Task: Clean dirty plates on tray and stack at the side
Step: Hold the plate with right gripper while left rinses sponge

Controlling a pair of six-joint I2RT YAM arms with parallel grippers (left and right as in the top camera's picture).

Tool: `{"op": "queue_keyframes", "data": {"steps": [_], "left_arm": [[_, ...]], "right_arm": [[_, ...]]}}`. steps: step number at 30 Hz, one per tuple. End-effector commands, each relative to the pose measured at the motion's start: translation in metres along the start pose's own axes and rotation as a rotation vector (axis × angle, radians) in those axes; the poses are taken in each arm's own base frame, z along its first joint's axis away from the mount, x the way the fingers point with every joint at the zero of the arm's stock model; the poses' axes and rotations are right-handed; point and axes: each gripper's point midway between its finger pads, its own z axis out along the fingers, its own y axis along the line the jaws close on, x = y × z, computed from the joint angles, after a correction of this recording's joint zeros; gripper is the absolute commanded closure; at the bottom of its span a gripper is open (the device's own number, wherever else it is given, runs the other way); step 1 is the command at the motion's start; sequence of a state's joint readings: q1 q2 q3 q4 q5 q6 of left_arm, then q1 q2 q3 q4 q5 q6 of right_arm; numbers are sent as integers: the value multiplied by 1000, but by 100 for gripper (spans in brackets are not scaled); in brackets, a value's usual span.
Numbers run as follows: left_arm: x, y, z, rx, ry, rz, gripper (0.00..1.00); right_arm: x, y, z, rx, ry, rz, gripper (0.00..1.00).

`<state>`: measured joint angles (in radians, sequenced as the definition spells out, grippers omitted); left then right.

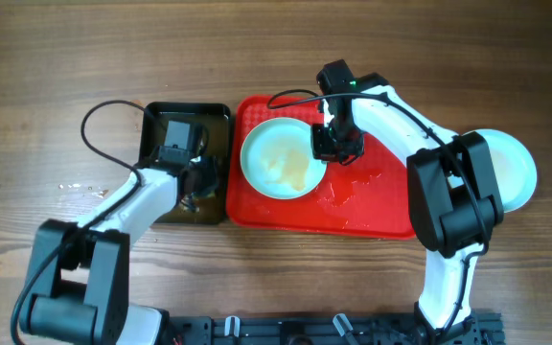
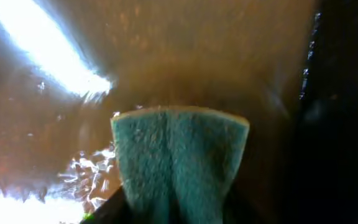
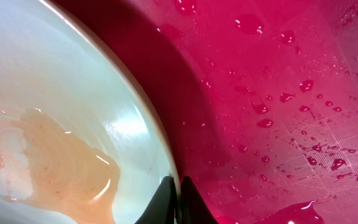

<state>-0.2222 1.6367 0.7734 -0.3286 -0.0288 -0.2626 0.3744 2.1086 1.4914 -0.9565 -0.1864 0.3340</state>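
One pale plate (image 1: 278, 158) lies on the left half of the red tray (image 1: 372, 206), with a watery orange pool at its centre (image 3: 61, 165). My right gripper (image 1: 326, 144) is shut on this plate's right rim (image 3: 166, 155), one finger inside and one outside. Clean pale plates (image 1: 511, 168) lie on the table right of the tray, partly hidden by the right arm; their number cannot be told. My left gripper (image 1: 195, 182) is down in the black basin (image 1: 220, 117) and opening around the green sponge (image 2: 179, 158) over brownish water.
The tray floor is wet with drops and a puddle (image 1: 348, 192) right of the plate. The black basin touches the tray's left side. Cables loop over the table left of the basin and over the back part of the tray.
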Motion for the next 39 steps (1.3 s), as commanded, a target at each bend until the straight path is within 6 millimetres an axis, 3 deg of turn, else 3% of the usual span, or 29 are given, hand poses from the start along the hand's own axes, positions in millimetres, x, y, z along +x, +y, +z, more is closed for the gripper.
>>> {"op": "queue_keyframes", "data": {"steps": [1, 4, 8, 13, 14, 15, 16, 20, 21, 22, 23, 28, 31, 35, 36, 38, 39], "left_arm": [[9, 3, 10, -6, 40, 21, 52], [12, 3, 10, -5, 51, 20, 53], [33, 9, 8, -28, 140, 19, 53], [53, -6, 4, 67, 234, 8, 52], [53, -7, 4, 72, 234, 8, 55], [52, -7, 4, 73, 229, 8, 83], [52, -7, 4, 74, 227, 8, 96], [50, -5, 4, 60, 219, 10, 96], [48, -3, 5, 47, 208, 12, 86], [43, 0, 6, 31, 187, 14, 62], [38, 1, 6, 17, 170, 16, 52], [-1, -4, 8, 18, 15, 17, 46], [-14, -8, 7, 36, -39, 16, 43], [-12, -9, 10, 45, -27, 16, 59], [-11, -9, 11, 45, -25, 16, 67], [-11, -9, 11, 44, -26, 16, 96], [-12, -9, 11, 45, -27, 16, 96]], "right_arm": [[7, -7, 8, 41, 29, -20, 96], [7, -7, 8, 41, 28, -20, 96], [7, -7, 8, 41, 28, -20, 96], [7, -7, 8, 41, 28, -20, 96], [7, -7, 8, 41, 28, -20, 96], [7, -7, 8, 41, 29, -20, 96], [8, -7, 8, 41, 29, -20, 96], [8, -7, 8, 41, 29, -19, 96], [8, -7, 8, 41, 30, -20, 96], [8, -7, 8, 41, 30, -20, 96], [8, -7, 8, 41, 30, -20, 96], [8, -7, 8, 41, 30, -20, 96], [8, -7, 8, 41, 30, -20, 96], [8, -7, 8, 41, 31, -19, 96], [8, -7, 8, 41, 31, -19, 96], [8, -7, 8, 42, 32, -19, 96], [9, -7, 8, 43, 34, -19, 96]]}}
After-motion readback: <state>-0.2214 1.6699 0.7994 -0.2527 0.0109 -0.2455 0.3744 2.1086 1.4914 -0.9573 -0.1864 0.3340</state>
